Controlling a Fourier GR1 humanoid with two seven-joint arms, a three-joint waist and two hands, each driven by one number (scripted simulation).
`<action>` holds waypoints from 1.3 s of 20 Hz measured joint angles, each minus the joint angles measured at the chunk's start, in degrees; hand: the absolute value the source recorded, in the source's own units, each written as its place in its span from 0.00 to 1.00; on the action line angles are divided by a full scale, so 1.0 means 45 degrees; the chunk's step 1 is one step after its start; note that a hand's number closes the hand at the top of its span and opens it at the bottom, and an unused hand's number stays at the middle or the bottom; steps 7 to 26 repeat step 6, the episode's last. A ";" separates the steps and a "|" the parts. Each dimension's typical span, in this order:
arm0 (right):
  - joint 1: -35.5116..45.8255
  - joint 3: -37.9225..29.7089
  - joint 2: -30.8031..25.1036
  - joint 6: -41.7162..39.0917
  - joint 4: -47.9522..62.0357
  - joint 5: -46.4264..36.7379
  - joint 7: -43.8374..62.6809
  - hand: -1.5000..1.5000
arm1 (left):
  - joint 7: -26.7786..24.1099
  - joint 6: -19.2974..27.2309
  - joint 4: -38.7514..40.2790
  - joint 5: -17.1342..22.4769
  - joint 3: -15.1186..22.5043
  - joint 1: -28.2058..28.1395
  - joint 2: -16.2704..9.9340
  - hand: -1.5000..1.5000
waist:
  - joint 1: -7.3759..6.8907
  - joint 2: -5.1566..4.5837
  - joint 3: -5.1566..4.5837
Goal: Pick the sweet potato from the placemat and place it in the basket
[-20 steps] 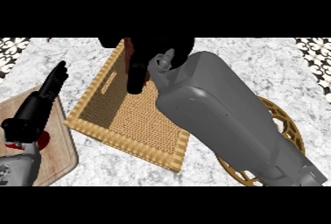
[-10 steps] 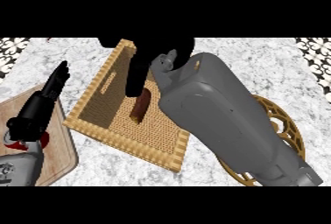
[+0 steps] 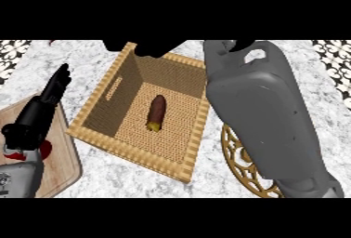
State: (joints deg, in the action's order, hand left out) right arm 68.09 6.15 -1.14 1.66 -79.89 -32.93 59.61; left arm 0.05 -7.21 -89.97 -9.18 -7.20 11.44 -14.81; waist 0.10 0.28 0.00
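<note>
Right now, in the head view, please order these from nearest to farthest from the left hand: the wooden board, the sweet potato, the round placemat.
Measured from the left hand:
1. Wooden board: at the view's left, directly under the hand.
2. Sweet potato: lying inside the basket, at the centre.
3. Round placemat: at the right, partly hidden by the right forearm.

The right hand [image 3: 154, 46] has let go and lifted toward the top edge, clear of the basket [image 3: 103, 95]. The sweet potato [image 3: 157, 113], already released below its fingers 0.5 s ago, now lies alone on the basket floor.
</note>
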 measured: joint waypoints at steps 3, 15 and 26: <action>-0.0667 -0.0680 -0.0319 0.0787 -0.0650 -0.0590 -0.0085 0.00 | -0.0177 -0.0003 0.0075 0.0022 -0.0066 -0.0180 0.0007 0.50 | 0.0090 -0.0001 0.0001; -0.1578 -0.1449 -0.0764 0.1169 -0.1647 -0.0781 -0.0193 0.00 | -0.0122 0.0031 0.0057 -0.0007 -0.0068 -0.0147 0.0031 0.50 | 0.0179 0.0006 0.0008; -0.1578 -0.1449 -0.0764 0.1169 -0.1647 -0.0781 -0.0193 0.00 | -0.0122 0.0031 0.0057 -0.0007 -0.0068 -0.0147 0.0031 0.50 | 0.0179 0.0006 0.0008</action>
